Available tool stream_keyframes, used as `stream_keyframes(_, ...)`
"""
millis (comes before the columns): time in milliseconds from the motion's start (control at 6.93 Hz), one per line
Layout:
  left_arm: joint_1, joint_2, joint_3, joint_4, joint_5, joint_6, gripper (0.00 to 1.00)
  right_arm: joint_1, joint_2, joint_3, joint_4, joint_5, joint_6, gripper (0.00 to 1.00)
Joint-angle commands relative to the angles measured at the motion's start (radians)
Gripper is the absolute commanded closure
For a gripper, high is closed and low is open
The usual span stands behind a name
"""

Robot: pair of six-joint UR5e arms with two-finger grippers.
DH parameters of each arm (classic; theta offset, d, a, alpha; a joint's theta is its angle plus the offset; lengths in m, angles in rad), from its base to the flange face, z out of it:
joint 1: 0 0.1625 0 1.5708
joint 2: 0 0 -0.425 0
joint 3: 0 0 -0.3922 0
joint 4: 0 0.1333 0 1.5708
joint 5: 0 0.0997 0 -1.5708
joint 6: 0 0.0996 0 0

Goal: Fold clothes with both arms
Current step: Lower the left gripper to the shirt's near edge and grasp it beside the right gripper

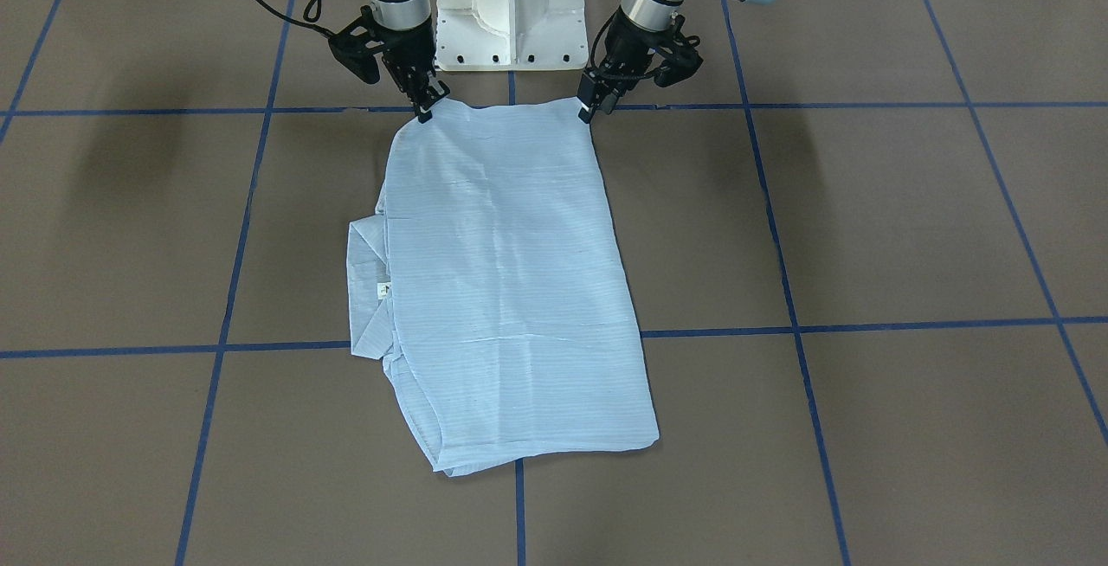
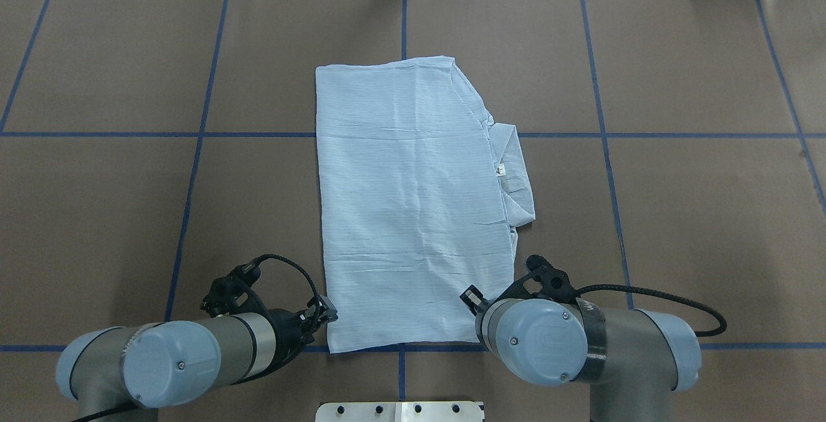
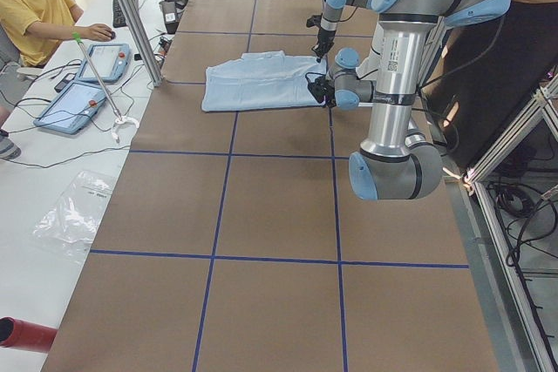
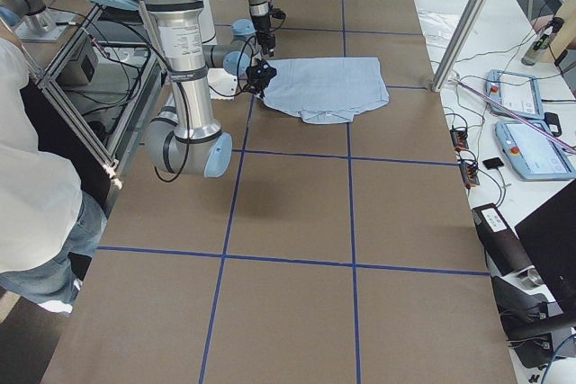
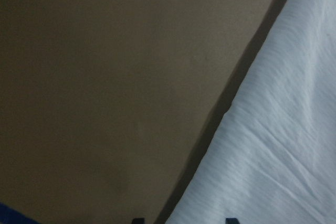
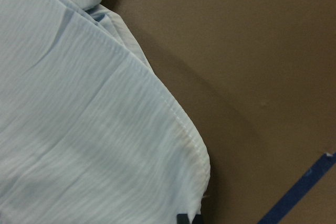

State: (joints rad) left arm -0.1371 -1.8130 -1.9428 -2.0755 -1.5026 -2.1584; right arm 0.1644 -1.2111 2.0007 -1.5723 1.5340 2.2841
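Fingers, left gripper (image 1: 591, 109): two tips stand slightly apart in the wrist view, the shirt's edge lying between them; set at the near left corner of the cloth. Fingers, right gripper (image 1: 427, 109): set at the near right corner, touching the hem; shut, pinching the cloth. Shirt (image 1: 511, 289): light blue, finely striped, folded to a long rectangle, lying flat on the brown table (image 1: 866, 220) straight out from the white pedestal base (image 1: 511, 12), its long side running away from the robot. Collar (image 1: 363, 324): protrudes from the fold on the robot's right side, neck label (image 1: 382, 291) showing. Blue tape lines (image 1: 866, 325): a grid across the table, passing under the shirt.
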Motion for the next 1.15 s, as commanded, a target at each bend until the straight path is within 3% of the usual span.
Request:
stream_keyframes(0,0.040,-0.026,0.008,0.023,0.001,-0.027,0.41,0.001,0.001,0.001,0.000,0.000,0.000,1.00)
stream_keyframes(289,0.045,-0.054,0.031,0.041,0.001,-0.028,0.45,0.001,-0.001,0.001,0.000,0.000,0.000,1.00)
stream_keyframes(433,0.048,-0.058,0.033,0.041,0.001,-0.029,0.51,0.001,-0.002,0.001,0.000,0.000,0.000,1.00)
stream_keyframes(577,0.047,-0.060,0.034,0.043,0.001,-0.031,0.64,0.001,-0.002,0.001,0.000,0.000,0.000,1.00)
stream_keyframes(721,0.044,-0.057,0.034,0.043,0.002,-0.044,1.00,0.001,-0.002,0.001,0.000,0.000,0.000,1.00)
stream_keyframes(1010,0.028,-0.055,0.012,0.043,0.002,-0.044,1.00,0.001,-0.001,0.003,0.000,0.000,0.000,1.00)
